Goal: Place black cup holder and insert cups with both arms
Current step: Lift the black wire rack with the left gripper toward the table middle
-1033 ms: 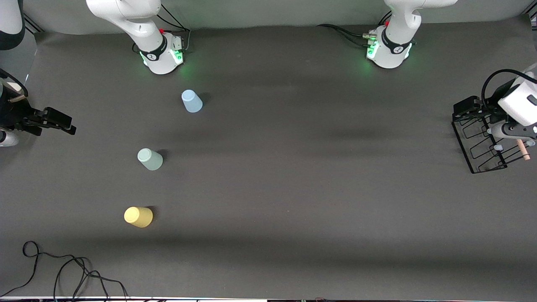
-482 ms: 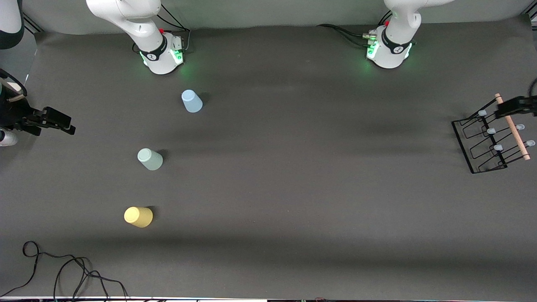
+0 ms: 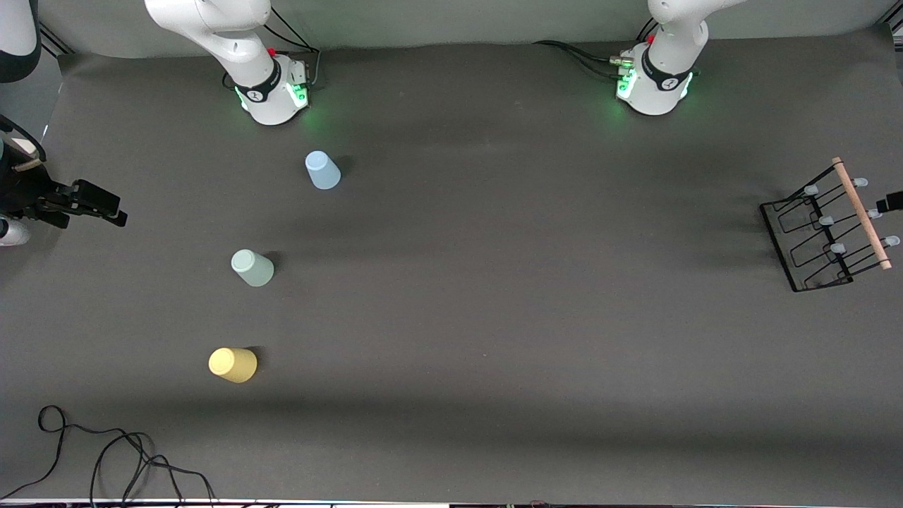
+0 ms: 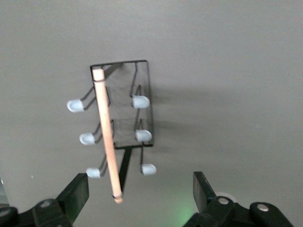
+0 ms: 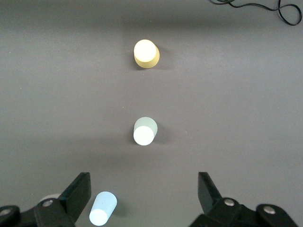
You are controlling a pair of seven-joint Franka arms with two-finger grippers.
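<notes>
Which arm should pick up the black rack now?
Left. The left gripper hangs open right over the rack and its wooden handle; the right gripper waits at the cups' end.

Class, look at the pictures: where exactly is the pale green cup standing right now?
In the front view the pale green cup stands upside down on the table toward the right arm's end, between the light blue cup and the yellow cup.
</notes>
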